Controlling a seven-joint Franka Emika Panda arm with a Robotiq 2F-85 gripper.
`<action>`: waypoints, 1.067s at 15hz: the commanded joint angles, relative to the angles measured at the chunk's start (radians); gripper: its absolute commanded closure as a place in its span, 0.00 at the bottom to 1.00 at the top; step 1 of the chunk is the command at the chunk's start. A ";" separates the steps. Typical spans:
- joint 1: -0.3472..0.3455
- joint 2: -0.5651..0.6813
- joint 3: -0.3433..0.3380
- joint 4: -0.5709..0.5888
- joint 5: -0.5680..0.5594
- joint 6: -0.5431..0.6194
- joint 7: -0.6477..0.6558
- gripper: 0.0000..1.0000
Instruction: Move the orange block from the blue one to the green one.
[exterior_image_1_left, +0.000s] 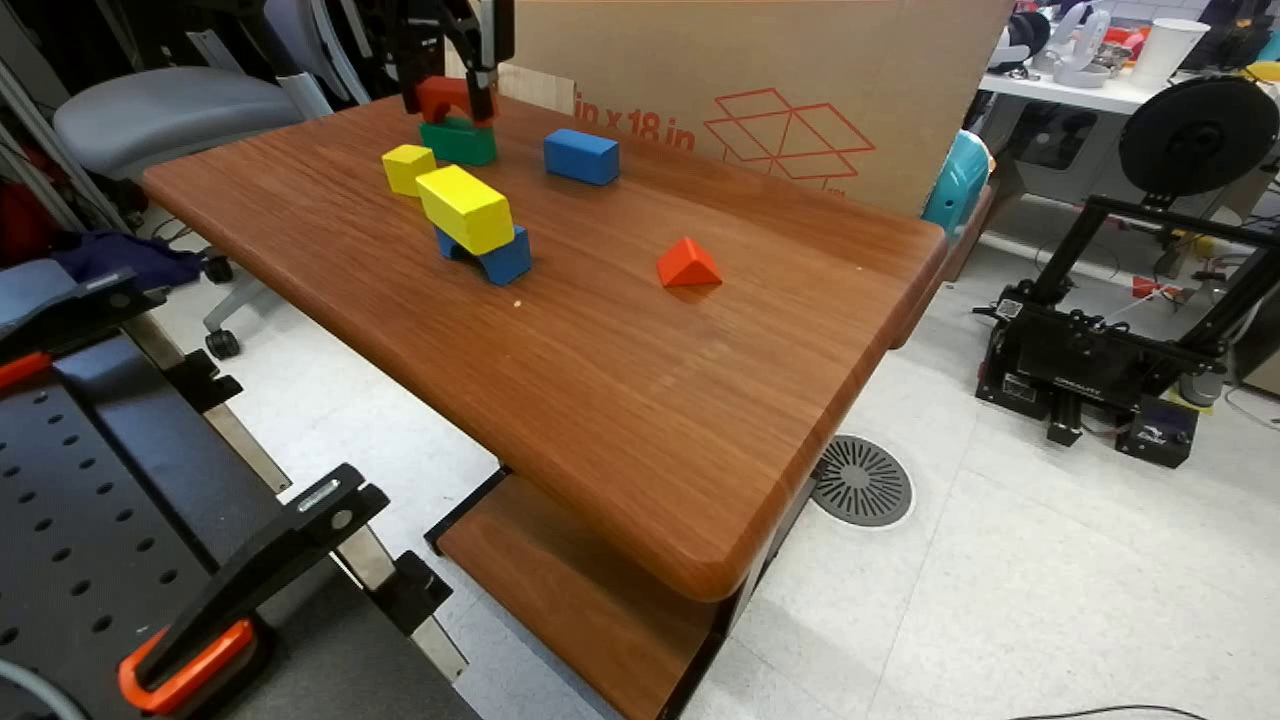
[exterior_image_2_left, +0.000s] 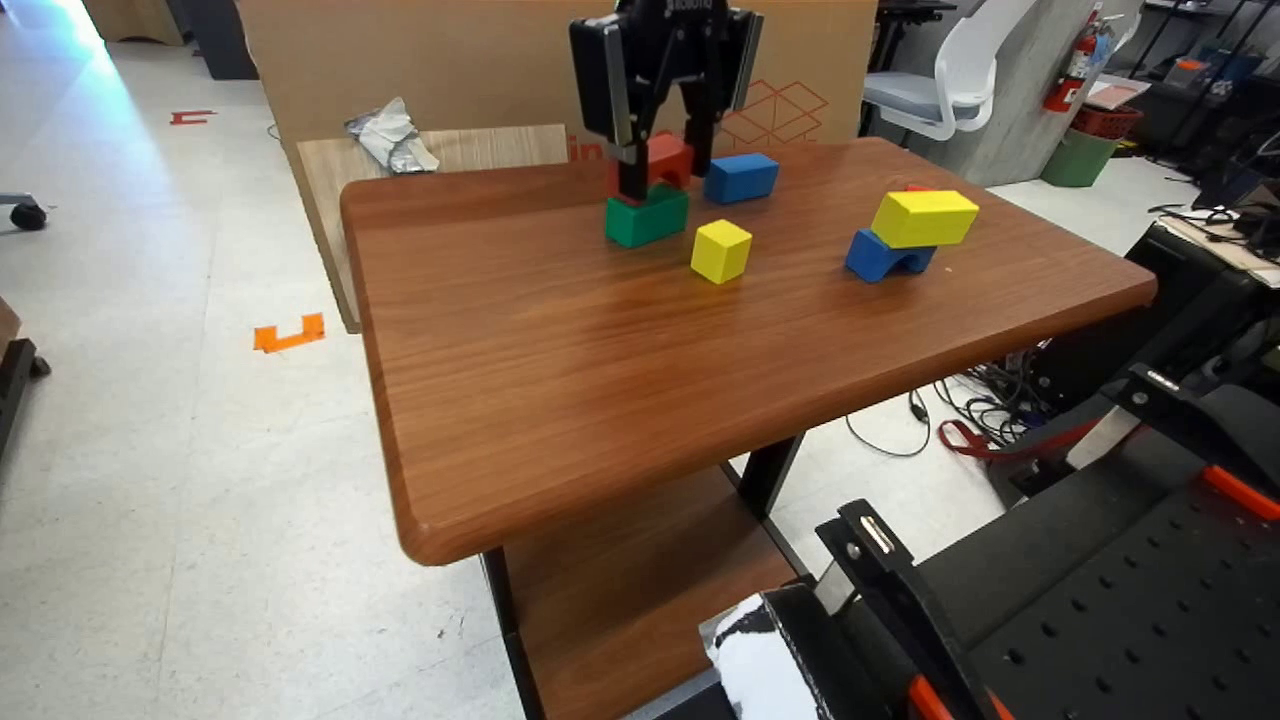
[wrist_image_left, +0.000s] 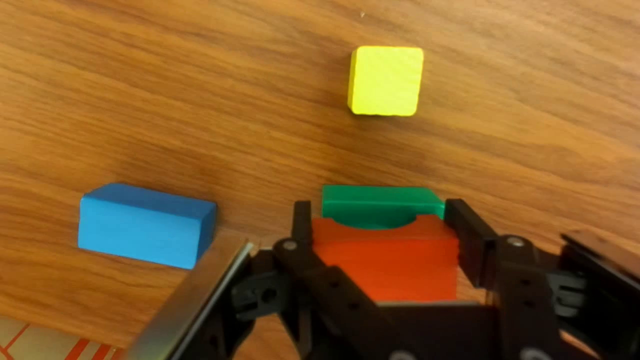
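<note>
The orange block (exterior_image_1_left: 445, 97), an arch shape with a curved notch, is between my gripper's fingers, directly over the green block (exterior_image_1_left: 460, 145). It also shows in an exterior view (exterior_image_2_left: 672, 157) and the wrist view (wrist_image_left: 390, 265). My gripper (wrist_image_left: 378, 212) is shut on it, a finger against each end. In both exterior views it appears to rest on the green block (exterior_image_2_left: 648, 217); I cannot tell if a thin gap remains. The green block (wrist_image_left: 380, 195) is partly hidden under it in the wrist view. The plain blue block (exterior_image_1_left: 581, 158) lies apart on the table, with nothing on top (wrist_image_left: 142, 227).
A yellow cube (wrist_image_left: 386, 80) stands near the green block. A yellow block (exterior_image_1_left: 468, 208) lies on a blue arch (exterior_image_1_left: 508, 258) farther along the table. A red-orange wedge (exterior_image_1_left: 688, 263) sits apart. A large cardboard box (exterior_image_1_left: 760, 100) stands along the table edge.
</note>
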 joint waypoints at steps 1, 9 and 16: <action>-0.014 0.010 0.021 -0.004 0.006 0.033 -0.012 0.58; -0.005 -0.012 0.013 -0.030 -0.006 0.030 0.014 0.07; -0.021 -0.100 0.019 -0.110 0.032 0.044 0.065 0.00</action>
